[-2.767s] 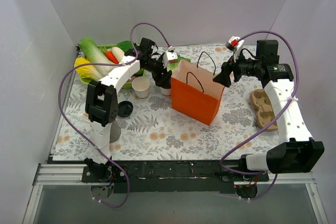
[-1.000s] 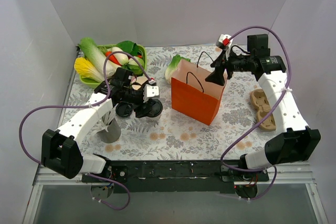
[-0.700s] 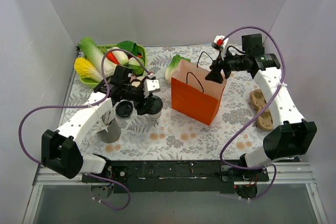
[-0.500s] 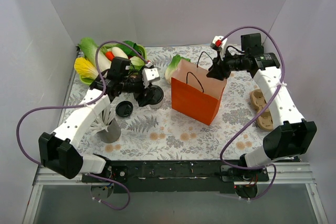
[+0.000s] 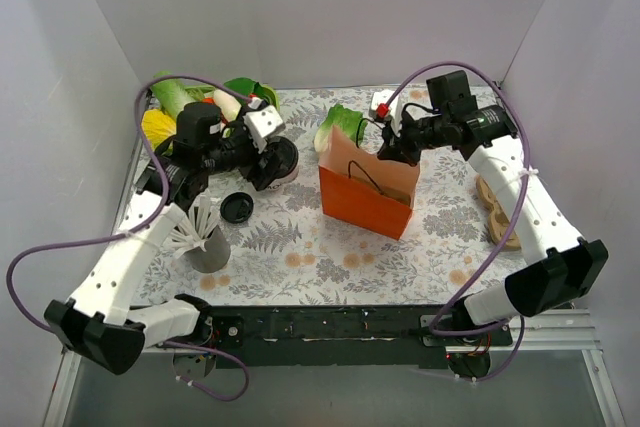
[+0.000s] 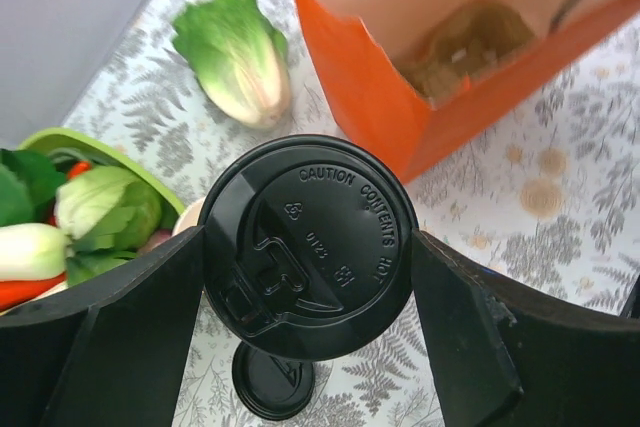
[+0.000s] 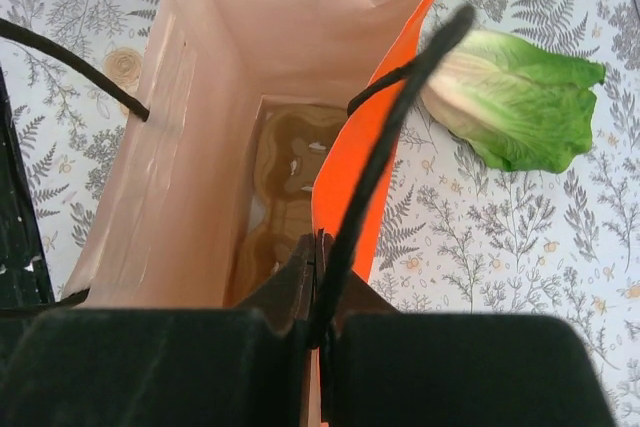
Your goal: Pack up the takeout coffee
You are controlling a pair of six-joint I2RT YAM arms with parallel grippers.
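Observation:
The takeout coffee (image 6: 308,245), a white cup seen from above by its black lid, sits between the fingers of my left gripper (image 6: 308,247), which is shut on it. In the top view the takeout coffee (image 5: 278,159) hangs above the table, left of the orange paper bag (image 5: 362,197). My right gripper (image 5: 386,153) is at the bag's back right rim. In the right wrist view my right gripper (image 7: 320,277) is shut on the thin bag wall (image 7: 365,162), beside a black cord handle (image 7: 385,137). The bag's mouth stands wide, with a brown cardboard carrier (image 7: 290,182) at its bottom.
A loose black lid (image 5: 236,209) lies on the table under my left arm. A lettuce head (image 5: 340,125) lies behind the bag. A green tray (image 5: 162,152) of vegetables is at back left, a grey holder (image 5: 208,252) with white utensils at front left, and a cardboard cup carrier (image 5: 497,209) on the right.
My left gripper has carried the lidded cup up and left, away from the bag. My right gripper has come down and shut on the bag's rim, and the bag has shifted left.

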